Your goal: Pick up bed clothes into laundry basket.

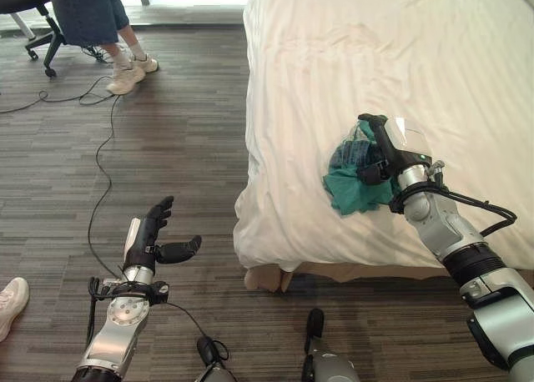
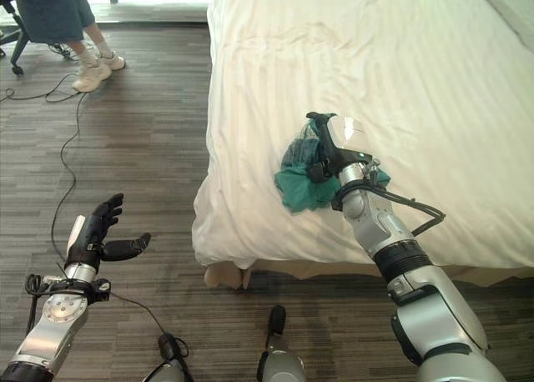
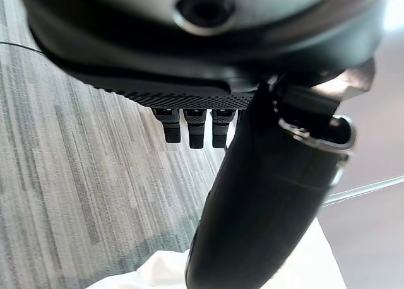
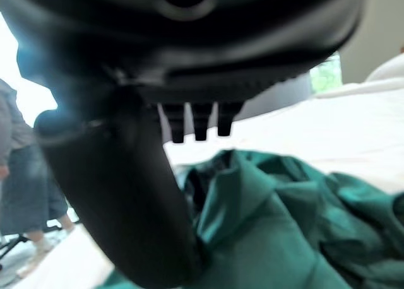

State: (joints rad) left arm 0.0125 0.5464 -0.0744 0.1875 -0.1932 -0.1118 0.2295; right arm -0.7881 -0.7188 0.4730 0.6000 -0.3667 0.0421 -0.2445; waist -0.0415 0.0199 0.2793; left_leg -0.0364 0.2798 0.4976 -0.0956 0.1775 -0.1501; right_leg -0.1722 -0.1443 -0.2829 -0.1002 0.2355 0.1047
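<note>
Right by bed [image 1: 434, 57] edge — green garment [image 1: 355, 186].

Grey striped carpet floor [image 1: 183, 140]; white-sheeted bed [image 1: 400, 57]; office chair [image 1: 33, 15] far left; daylight beyond.

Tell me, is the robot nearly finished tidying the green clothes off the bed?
Not nearly. The crumpled green garment lies on the white bed near its edge, so nothing looks done. The right hand is over it with fingers straight, not gripping. The left hand hangs open above the floor. Grabbing, lifting and dropping it into a laundry basket are all left.
</note>
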